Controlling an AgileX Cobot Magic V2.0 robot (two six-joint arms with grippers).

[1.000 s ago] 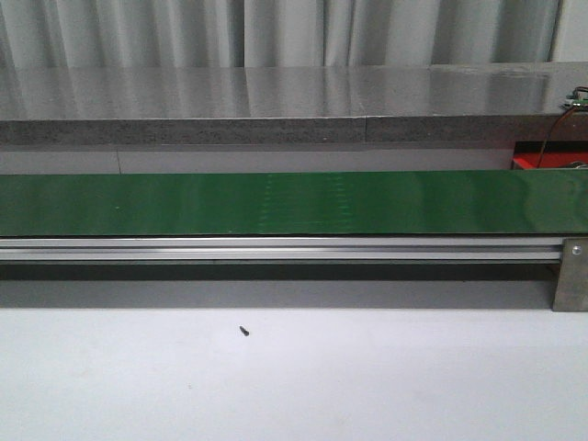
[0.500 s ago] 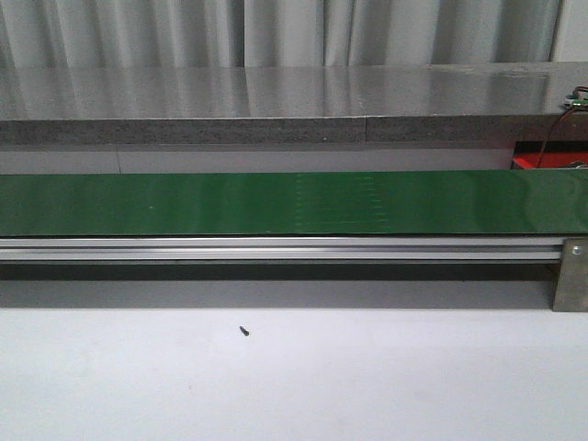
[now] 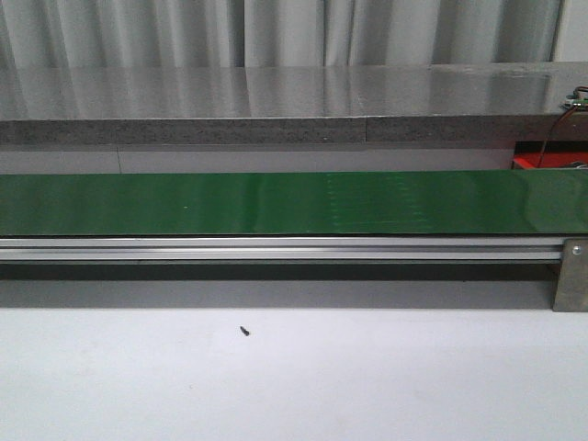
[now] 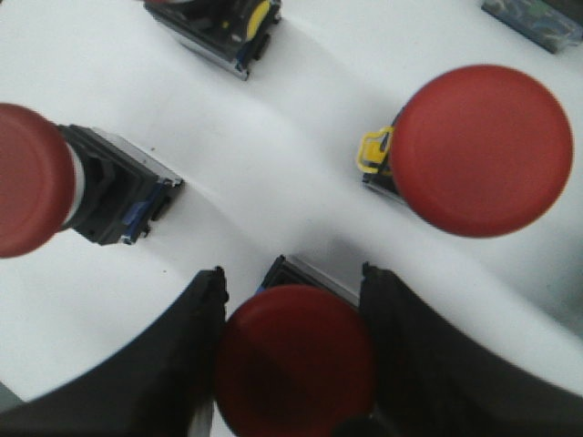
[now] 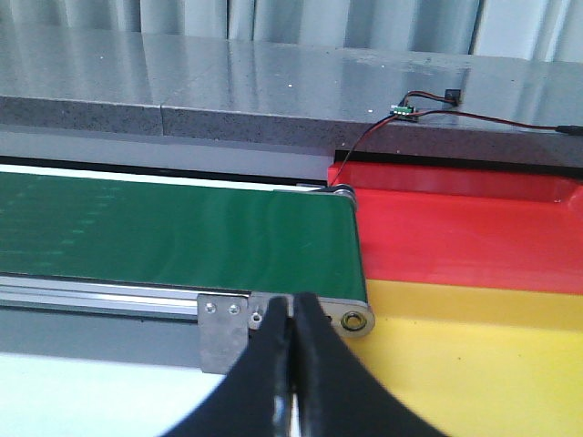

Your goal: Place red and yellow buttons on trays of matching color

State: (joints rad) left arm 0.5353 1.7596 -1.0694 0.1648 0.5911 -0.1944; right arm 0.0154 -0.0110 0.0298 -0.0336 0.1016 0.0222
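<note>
Three red buttons (image 4: 483, 150) lying on white, somewhere off the green conveyor belt (image 3: 184, 202), not placeable against it. Clamped on the nearest red button (image 4: 296, 360) with the left gripper (image 4: 293, 341), a finger against either side of its cap. Carries nothing on the belt, yet shows a faint ribbed patch (image 3: 377, 202) further rightward than half a second ago: probably running toward the trays. Past the belt's right end, red tray (image 5: 455, 228) and yellow tray (image 5: 474, 364); right gripper (image 5: 293, 364) pinched together, empty.
</note>
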